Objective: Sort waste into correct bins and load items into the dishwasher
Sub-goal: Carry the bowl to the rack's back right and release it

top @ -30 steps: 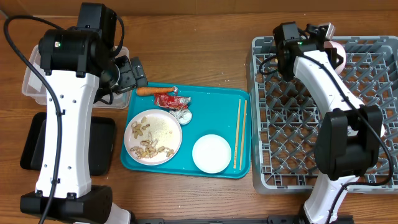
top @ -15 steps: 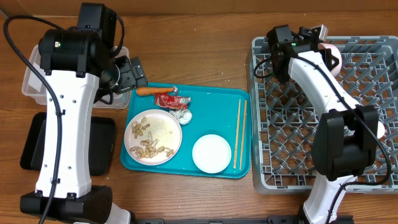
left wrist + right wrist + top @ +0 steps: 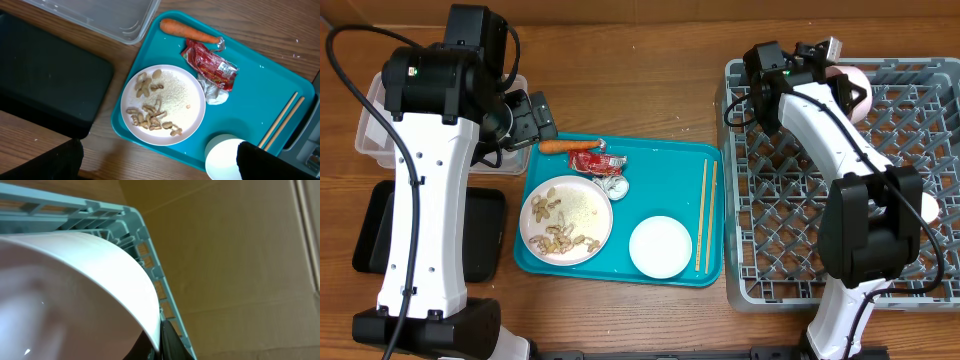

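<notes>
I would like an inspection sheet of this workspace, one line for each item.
Surface: wooden table.
Job's things: carrot, red wrapper, foil ball, plate with scraps, small bowl, chopsticks on teal tray; clear tub, black tray at left; grey rack at right.
Clutter: nothing seen.
Grippers: left gripper open, holding nothing; right gripper shut on pale dish at rack's far edge.
Cables: black cables loop by both arms.
Surroundings: tan surface beyond rack.
</notes>
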